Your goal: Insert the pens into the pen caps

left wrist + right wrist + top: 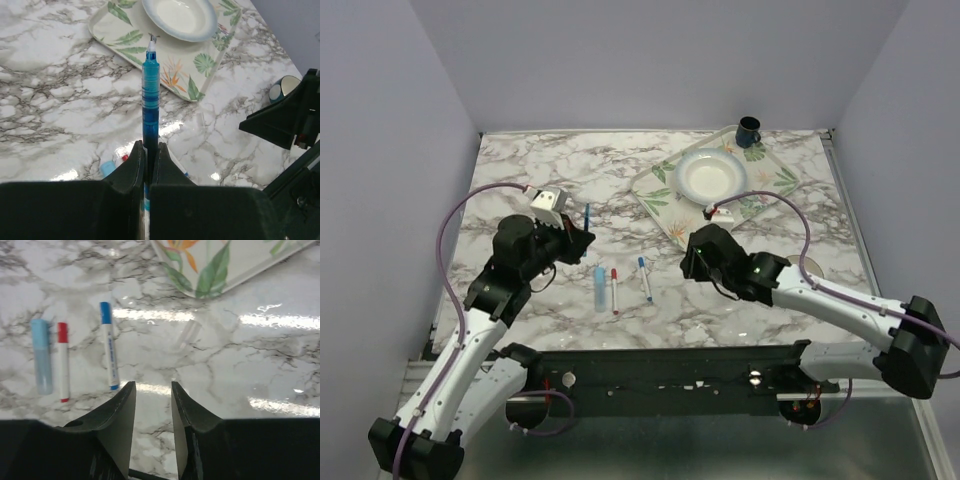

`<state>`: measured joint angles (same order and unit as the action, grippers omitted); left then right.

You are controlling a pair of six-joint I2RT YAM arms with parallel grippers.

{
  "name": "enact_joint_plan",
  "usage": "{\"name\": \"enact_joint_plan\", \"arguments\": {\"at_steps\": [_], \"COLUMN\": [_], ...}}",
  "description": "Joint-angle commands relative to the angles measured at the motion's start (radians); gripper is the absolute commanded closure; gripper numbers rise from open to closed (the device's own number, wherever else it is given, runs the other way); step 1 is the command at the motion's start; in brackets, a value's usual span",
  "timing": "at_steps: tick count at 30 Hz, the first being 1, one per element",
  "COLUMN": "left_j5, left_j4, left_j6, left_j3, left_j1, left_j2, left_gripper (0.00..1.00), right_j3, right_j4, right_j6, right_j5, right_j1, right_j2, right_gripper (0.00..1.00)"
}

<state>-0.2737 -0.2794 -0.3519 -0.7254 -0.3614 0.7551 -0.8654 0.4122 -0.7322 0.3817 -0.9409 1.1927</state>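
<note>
My left gripper (pixel 148 150) is shut on a translucent blue pen (pixel 150 100) that points away from the wrist, its white nib (pixel 151 46) bare. In the top view this pen (pixel 587 215) sticks up from the left gripper (pixel 576 236), left of centre. Three pens lie side by side on the marble: a thick light blue one (pixel 42 355), a white one with a red cap (pixel 62 333), and a white one with a blue cap (pixel 105 313). My right gripper (pixel 152 387) stands open just right of them, with nothing between its fingers.
A floral tray (pixel 665 205) at the back right holds a white bowl (pixel 708 175). A dark blue mug (pixel 748 130) stands at the tray's far corner. A dotted cup stands beside the right arm.
</note>
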Motion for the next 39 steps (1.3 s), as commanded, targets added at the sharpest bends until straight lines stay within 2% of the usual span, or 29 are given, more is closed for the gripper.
{"name": "enact_joint_plan", "arguments": {"at_steps": [1, 10, 16, 39], "left_j5": [0.111, 0.099, 0.088, 0.071], "left_j4": [0.005, 0.005, 0.019, 0.023], "left_j6": [0.028, 0.027, 0.025, 0.025], "left_j3": [0.011, 0.007, 0.014, 0.012], "left_j1": [0.004, 0.004, 0.004, 0.007], "left_j2": [-0.062, -0.045, -0.048, -0.039], "left_gripper": [1.00, 1.00, 1.00, 1.00], "right_j3": [0.002, -0.083, -0.101, -0.208], "right_j4": [0.042, -0.024, -0.059, 0.047], "right_j6": [-0.012, -0.026, -0.041, -0.102], "right_j5": [-0.058, -0.145, -0.156, -0.058], "right_j1": [0.129, 0.195, 0.198, 0.215], "right_j2": [0.126, 0.404, 0.456, 0.620], "right_gripper": [0.60, 0.61, 0.61, 0.62]}}
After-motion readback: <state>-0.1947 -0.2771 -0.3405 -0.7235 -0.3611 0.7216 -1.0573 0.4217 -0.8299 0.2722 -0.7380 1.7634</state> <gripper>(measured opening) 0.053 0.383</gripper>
